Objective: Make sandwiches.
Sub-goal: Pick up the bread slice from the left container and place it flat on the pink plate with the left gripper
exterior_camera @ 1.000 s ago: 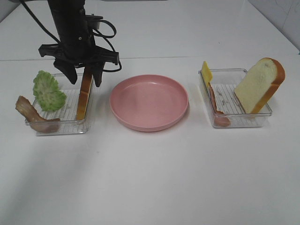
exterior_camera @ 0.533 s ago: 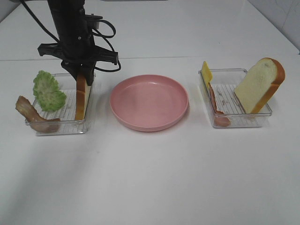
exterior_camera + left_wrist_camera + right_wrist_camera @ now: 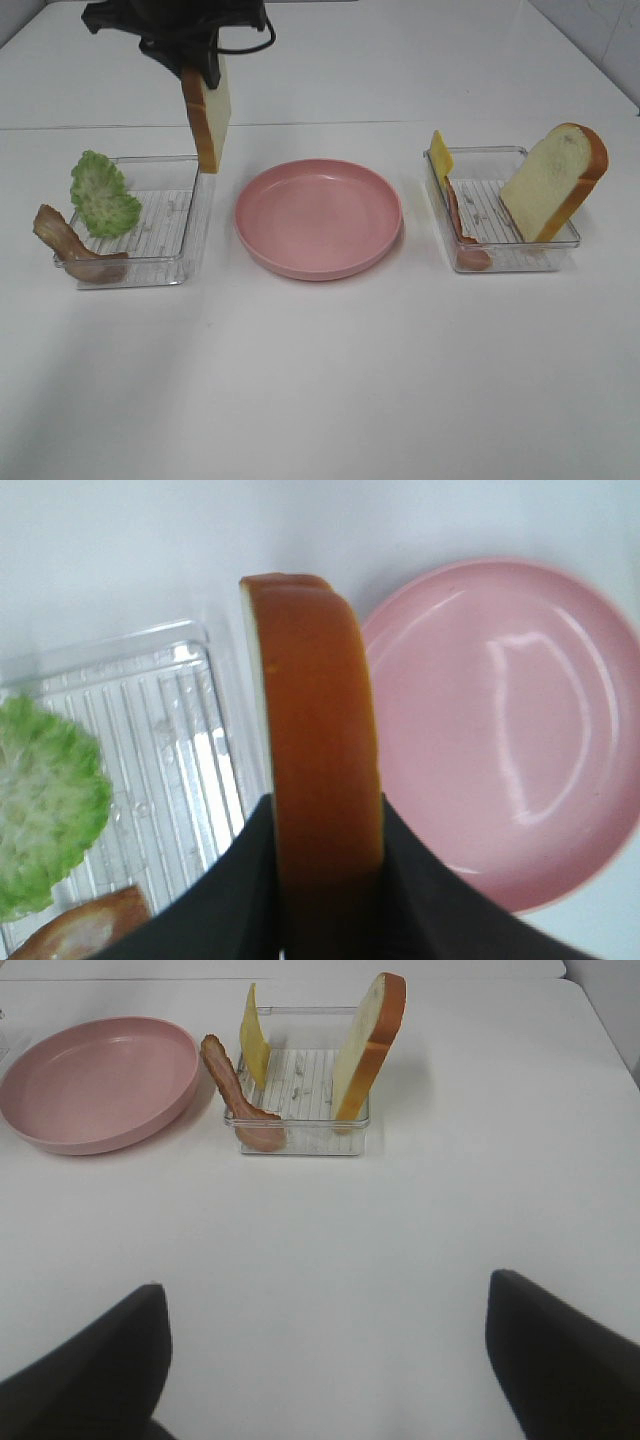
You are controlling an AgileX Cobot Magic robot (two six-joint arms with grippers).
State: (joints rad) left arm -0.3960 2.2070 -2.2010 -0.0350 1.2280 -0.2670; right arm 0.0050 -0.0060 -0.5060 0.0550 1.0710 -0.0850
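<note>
White worktop (image 3: 320,380) carries three stations in a row: a clear left tray (image 3: 130,272), a pink plate (image 3: 318,217) in the middle, and a clear right tray (image 3: 500,262).

Left claw (image 3: 203,68): closed on the upper end of a bread slice (image 3: 208,115). The slice hangs upright in the air, crust edge on show, over the side of the left tray that faces the plate. The left wrist view confirms this, with both fingers (image 3: 235,900) pressed flat against the faces of the slice and the brown crust between them.

Left tray contents: green lettuce (image 3: 102,195) standing at the far-left side, and a brown bacon strip (image 3: 70,245) draped over the near-left corner. The ribbed floor is otherwise bare.

Plate: nothing on it.

Right tray contents: yellow cheese (image 3: 440,155) propped at the rear corner nearest the plate, pink ham (image 3: 462,235) leaning along the same side, and a second slice (image 3: 555,180) tilted against the opposite wall.

Right claw (image 3: 325,1360): fingers wide apart, gripping nothing, held above bare worktop well short of the right tray.
</note>
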